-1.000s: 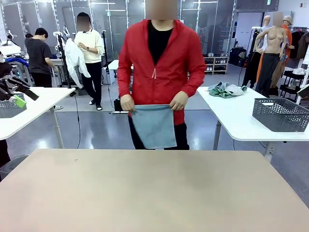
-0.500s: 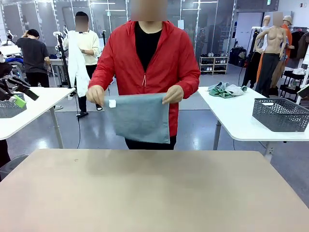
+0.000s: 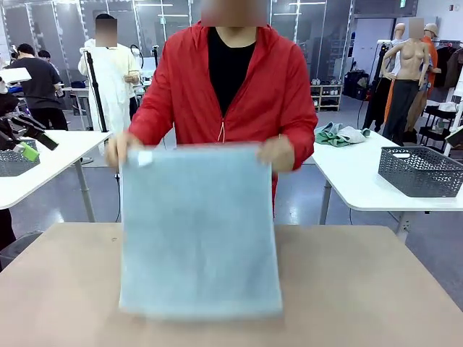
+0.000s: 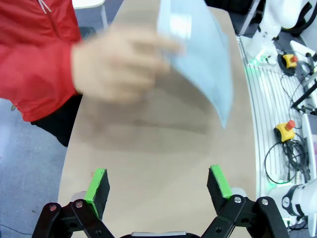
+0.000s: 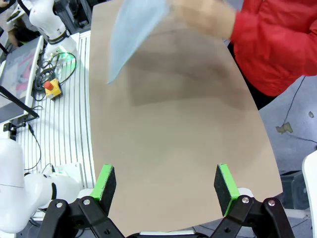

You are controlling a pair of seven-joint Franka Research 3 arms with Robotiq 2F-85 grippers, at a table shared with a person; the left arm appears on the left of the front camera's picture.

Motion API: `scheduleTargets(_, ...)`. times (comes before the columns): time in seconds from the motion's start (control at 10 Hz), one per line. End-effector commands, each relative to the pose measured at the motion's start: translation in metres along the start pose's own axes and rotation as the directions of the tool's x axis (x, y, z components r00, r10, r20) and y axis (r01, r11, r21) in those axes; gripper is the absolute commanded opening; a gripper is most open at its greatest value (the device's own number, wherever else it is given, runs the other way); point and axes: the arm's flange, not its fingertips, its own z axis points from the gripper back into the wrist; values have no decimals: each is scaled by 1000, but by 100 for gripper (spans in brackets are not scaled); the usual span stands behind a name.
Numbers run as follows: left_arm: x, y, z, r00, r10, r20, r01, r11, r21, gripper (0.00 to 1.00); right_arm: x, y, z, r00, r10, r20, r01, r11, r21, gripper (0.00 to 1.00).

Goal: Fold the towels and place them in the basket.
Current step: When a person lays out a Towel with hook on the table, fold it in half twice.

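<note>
A person in a red jacket (image 3: 231,94) stands at the far side and holds a pale blue-grey towel (image 3: 199,231) spread by its top corners over the tan table (image 3: 362,289). A small white label (image 3: 145,157) shows at its upper left corner. The same towel (image 4: 203,54) appears blurred in the left wrist view, held by a hand (image 4: 114,69), and in the right wrist view as a blurred towel (image 5: 133,29). My left gripper (image 4: 159,191) is open above the table's edge. My right gripper (image 5: 166,191) is open too, nothing between its fingers.
A dark mesh basket (image 3: 419,170) stands on a white side table (image 3: 362,181) at the right, with a heap of cloths (image 3: 340,134) behind it. Another white table (image 3: 43,163) stands at the left. Emergency-stop buttons (image 4: 287,130) lie beside the tan table.
The person has swung the blue-grey towel forward and unfolded it over the table, so it now hangs much larger and closer. Neither gripper has changed.
</note>
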Motion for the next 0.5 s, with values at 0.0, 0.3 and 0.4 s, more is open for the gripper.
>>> scheduleTargets(0.0, 0, 0, 0, 1000, 0, -1, 0, 1000, 2, 100, 0, 0, 0, 1000, 6, 7, -7, 1000, 4, 100)
scheduleTargets(0.3, 0, 0, 0, 1000, 0, -1, 0, 1000, 2, 100, 0, 0, 0, 1000, 6, 7, -7, 1000, 4, 100)
scheduleTargets(0.4, 0, 0, 0, 1000, 0, -1, 0, 1000, 2, 100, 0, 0, 0, 1000, 6, 7, -7, 1000, 4, 100)
